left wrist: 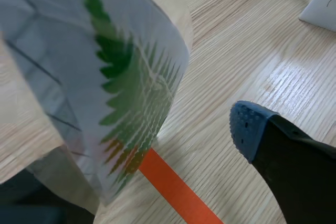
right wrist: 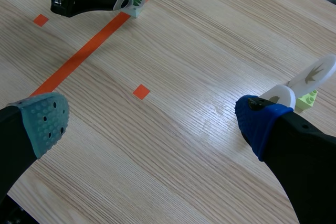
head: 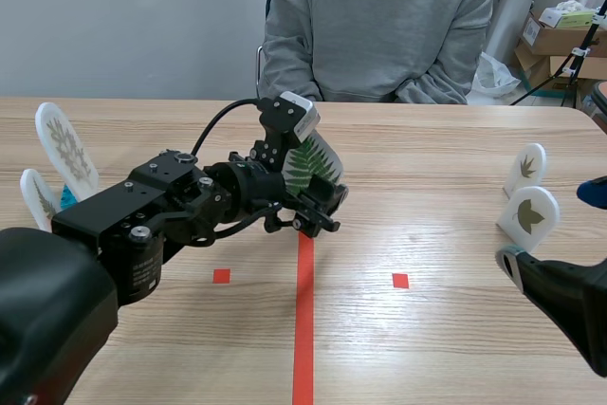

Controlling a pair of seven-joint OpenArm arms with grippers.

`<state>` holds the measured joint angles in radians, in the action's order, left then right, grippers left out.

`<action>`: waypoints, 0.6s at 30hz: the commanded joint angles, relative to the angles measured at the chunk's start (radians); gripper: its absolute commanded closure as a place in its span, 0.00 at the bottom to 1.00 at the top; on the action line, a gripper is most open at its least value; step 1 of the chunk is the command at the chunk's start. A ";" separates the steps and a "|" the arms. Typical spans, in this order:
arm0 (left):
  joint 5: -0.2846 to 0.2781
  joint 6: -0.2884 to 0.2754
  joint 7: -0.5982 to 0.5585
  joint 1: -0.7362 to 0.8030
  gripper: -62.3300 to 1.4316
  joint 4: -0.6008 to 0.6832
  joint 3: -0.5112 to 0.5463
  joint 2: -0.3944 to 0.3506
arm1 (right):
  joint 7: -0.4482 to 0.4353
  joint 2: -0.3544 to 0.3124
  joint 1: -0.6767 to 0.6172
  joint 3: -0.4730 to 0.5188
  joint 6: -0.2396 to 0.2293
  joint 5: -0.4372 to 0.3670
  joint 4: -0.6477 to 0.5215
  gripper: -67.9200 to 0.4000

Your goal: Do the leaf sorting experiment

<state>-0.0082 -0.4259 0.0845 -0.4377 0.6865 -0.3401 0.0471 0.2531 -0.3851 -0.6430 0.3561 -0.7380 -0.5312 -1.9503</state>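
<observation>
The fern card stands mid-table, on the red tape line. The left hand is open around it, one finger clear of the card. At 4 o'clock the right hand gapes open beside two white leaf cards; two more stand at 9 o'clock
</observation>
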 commanded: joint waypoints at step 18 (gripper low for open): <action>-0.010 -0.003 -0.043 -0.008 0.88 0.026 0.002 0.005 | -0.010 -0.003 0.011 0.001 -0.008 -0.011 0.001 0.00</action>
<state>-0.0078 -0.4263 0.0574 -0.4377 0.6868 -0.3401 0.0471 0.2531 -0.3851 -0.6430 0.3561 -0.7380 -0.5312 -1.9503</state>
